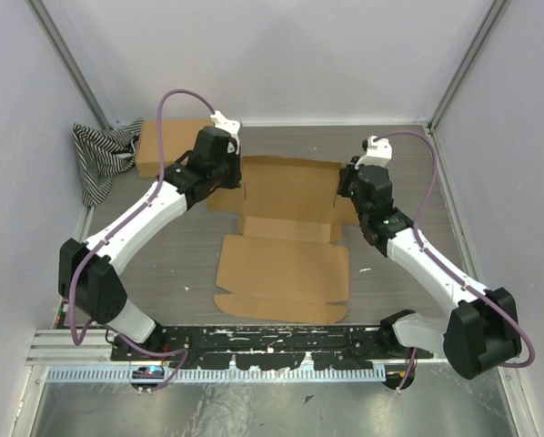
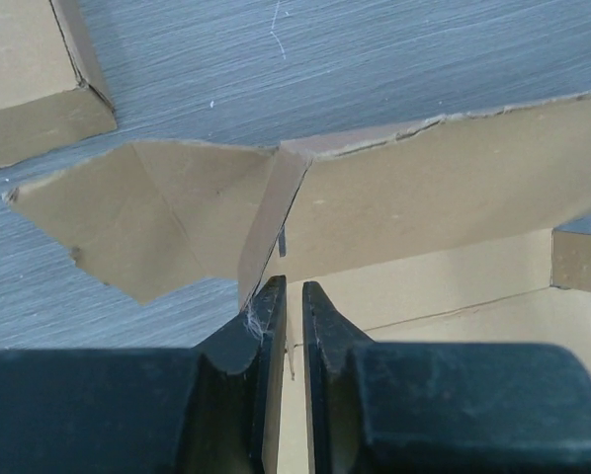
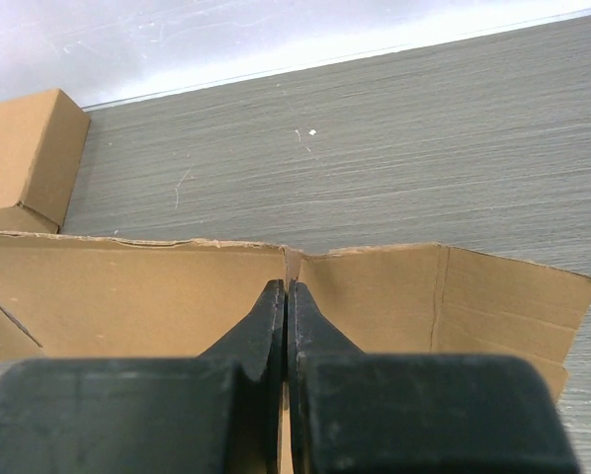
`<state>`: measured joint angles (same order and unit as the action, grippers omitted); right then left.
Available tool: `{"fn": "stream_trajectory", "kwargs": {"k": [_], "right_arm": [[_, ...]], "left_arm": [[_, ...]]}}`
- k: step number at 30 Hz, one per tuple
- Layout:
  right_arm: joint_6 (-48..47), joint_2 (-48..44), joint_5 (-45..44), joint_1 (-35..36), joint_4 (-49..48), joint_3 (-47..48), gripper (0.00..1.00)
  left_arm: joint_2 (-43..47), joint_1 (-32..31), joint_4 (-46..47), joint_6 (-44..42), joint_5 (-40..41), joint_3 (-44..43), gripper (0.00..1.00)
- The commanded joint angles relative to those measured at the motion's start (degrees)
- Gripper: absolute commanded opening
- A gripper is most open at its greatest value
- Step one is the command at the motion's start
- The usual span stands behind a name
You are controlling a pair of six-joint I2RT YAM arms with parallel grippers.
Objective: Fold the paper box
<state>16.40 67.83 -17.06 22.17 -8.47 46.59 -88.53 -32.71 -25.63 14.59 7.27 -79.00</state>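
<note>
Raising walls on the paper box (image 1: 286, 246), which lies mid-desk (image 1: 181, 255). I have the left gripper (image 2: 294, 288) slightly open at one far corner and the right gripper (image 3: 287, 286) pinching upright cardboard at the other. Next, I judge: fold the corner flaps inward, evenly.

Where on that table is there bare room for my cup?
Bare table lies along the back wall behind the flat cardboard, and between the right arm and right wall. The far left corner is crowded: folded box, striped cloth.

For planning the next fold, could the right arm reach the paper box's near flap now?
Probably, once it lets go: the right gripper is shut on a raised wall of the paper box; the near flap lies uncovered.
</note>
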Motion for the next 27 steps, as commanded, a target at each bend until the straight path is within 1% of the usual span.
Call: {"fn": "stream_trajectory", "kwargs": {"k": [1,4,8,9,11,13,21,24,27], "right_arm": [[-0.7,-2.3,0.4,0.6,-1.4,1.6,0.02],[-1.0,-2.1,0.4,0.6,-0.6,2.0,0.02],[-1.0,-1.7,0.7,0.6,-0.2,2.3,0.02],[-1.0,-1.7,0.9,0.7,-0.1,2.4,0.02],[-1.0,-1.8,1.4,0.7,-0.1,2.5,0.02],[-1.1,-1.9,1.6,0.7,0.1,2.7,0.02],[-1.7,-1.8,2.1,0.7,1.7,3.8,0.02],[-1.7,-1.7,2.1,0.7,2.2,4.1,0.02],[-1.8,-1.7,2.2,0.7,2.3,4.1,0.02]], "left_arm": [[-0.2,-0.6,-1.5,-2.1,2.4,-4.9,0.22],[0.9,-0.8,-2.8,-2.9,3.1,-6.0,0.41],[2.9,-1.0,-2.4,-4.5,6.5,-5.5,0.58],[3.0,-1.0,-1.9,-5.2,7.1,-5.2,0.59],[2.2,-1.0,-1.6,-7.7,7.5,-5.5,0.58],[0.7,-1.0,-2.5,-9.4,7.9,-7.0,0.55],[-5.4,-1.0,-6.7,-10.3,5.5,-12.3,0.36],[-6.6,-1.1,-7.2,-10.0,5.3,-12.8,0.33],[-7.5,-1.1,-7.7,-9.9,5.4,-13.2,0.34]]}}
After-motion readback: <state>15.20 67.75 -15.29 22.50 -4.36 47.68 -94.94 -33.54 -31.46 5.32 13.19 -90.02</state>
